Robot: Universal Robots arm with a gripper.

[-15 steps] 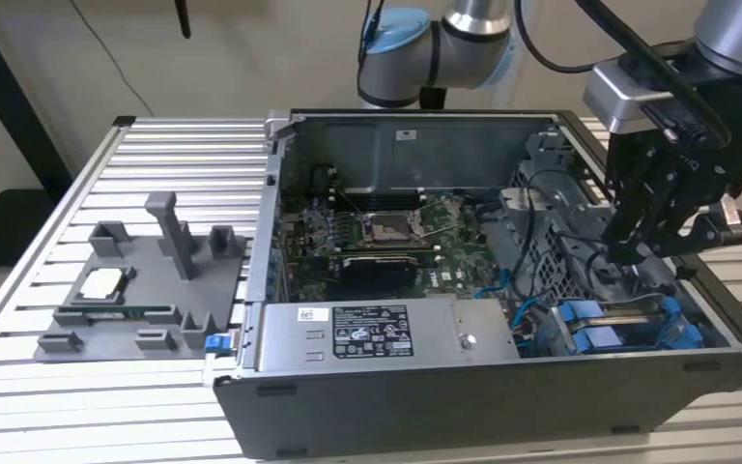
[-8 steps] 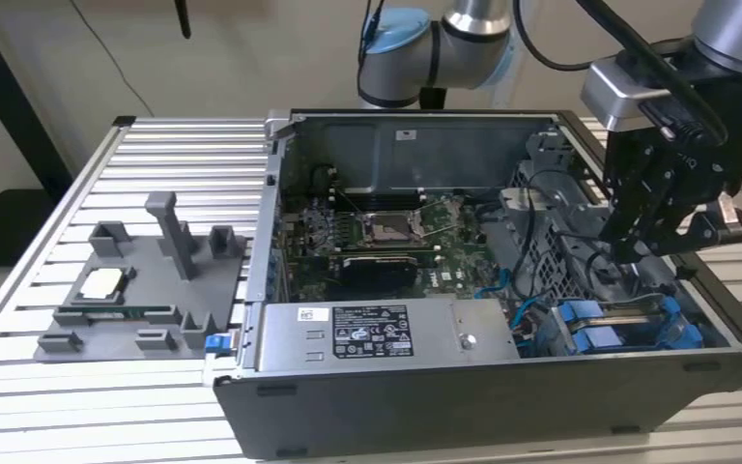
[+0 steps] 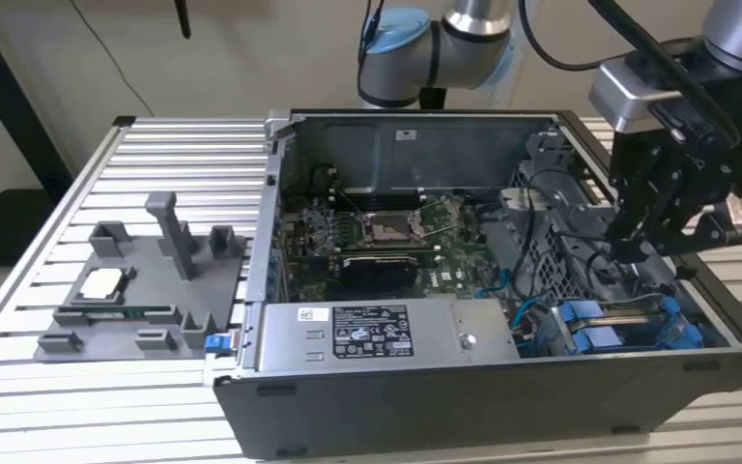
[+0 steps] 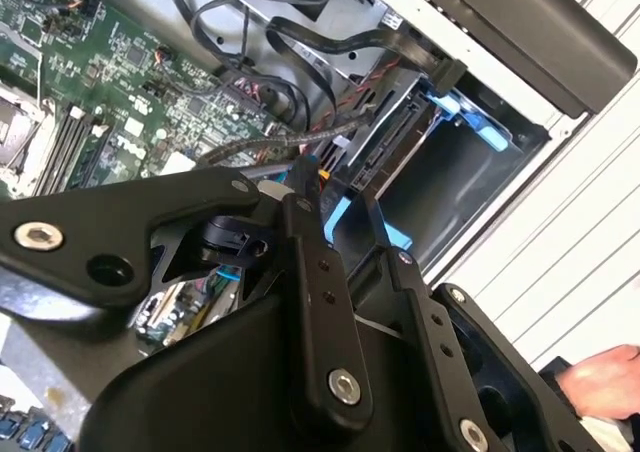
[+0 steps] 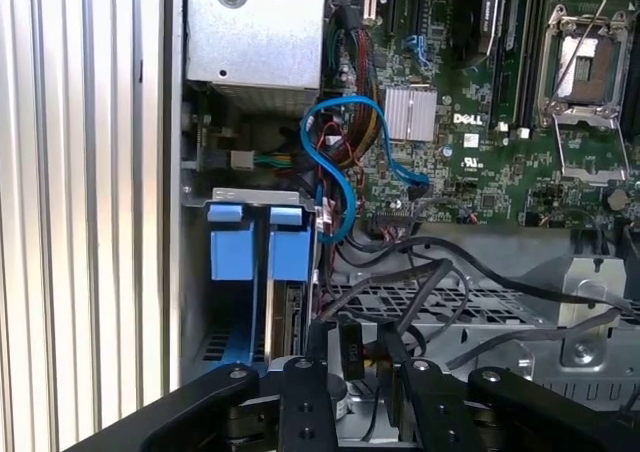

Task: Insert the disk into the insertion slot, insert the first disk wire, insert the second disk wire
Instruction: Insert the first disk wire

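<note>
Two bright blue plastic frames [image 5: 232, 254] stand side by side in the insertion slot [image 5: 255, 191], a narrow grey sheet-metal drive bay at one corner of the dark computer case [image 3: 474, 416]. The case lies open side up on the slatted aluminium table [image 3: 36, 387], probably so the arm can reach in from above. The disk [image 5: 290, 254], a flat drive clipped in the frame nearer the cable bundle, appears seated well down in the slot, so that step looks done. The black linkage gripper [image 3: 652, 249] hangs above the open case, just beside the bay and over the loose black wires [image 5: 450, 282], which suits the wire work. A small black plug [image 5: 350, 350] shows right at the claw. Whether the claw is clamped on it or standing apart, I cannot tell.
</note>
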